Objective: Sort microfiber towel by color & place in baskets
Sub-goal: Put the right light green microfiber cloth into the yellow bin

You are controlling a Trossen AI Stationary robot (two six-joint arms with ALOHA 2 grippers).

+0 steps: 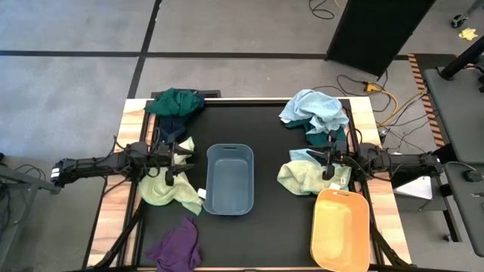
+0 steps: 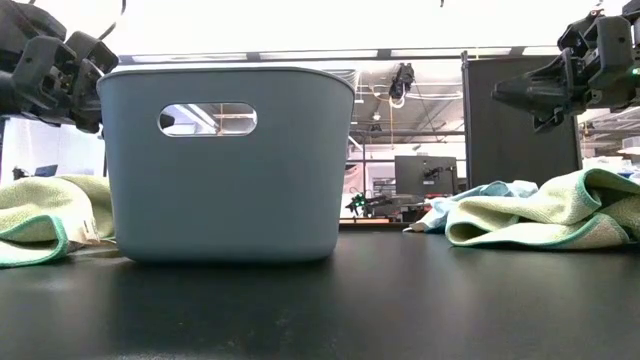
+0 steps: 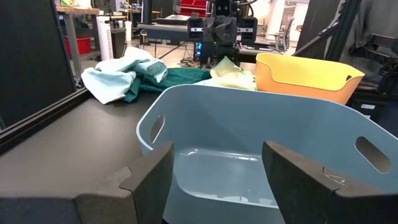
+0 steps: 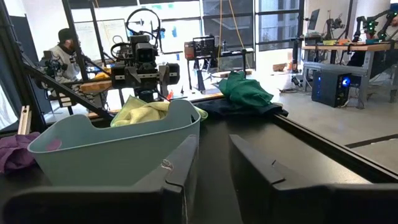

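So the towels are scattered all over the black table and none has made it into a basket yet — the grey-blue basket in the middle is empty, and the yellow-orange basket at the near right corner looks empty too, as far as I can tell from above. A pale yellow-green towel lies just left of the grey-blue basket, with a purple towel nearer the front edge and a dark green towel on top of a navy one at the back left. On the right there's another pale yellow-green towel, with light blue towels and a bit of dark green behind it. The left gripper hovers above the table just beside the grey-blue basket, fingers spread wide, holding nothing. The right gripper hangs over the right-hand pale towel, fingers only narrowly apart and also empty. I'd say we're at the very start: picking a first towel. Next move probably calls for dropping straight down onto the nearest pale towel and pinching a fold. Room-wise, the left one is tight against the basket wall, while the table between the two baskets is open — though the purple towel sits close to the front edge.
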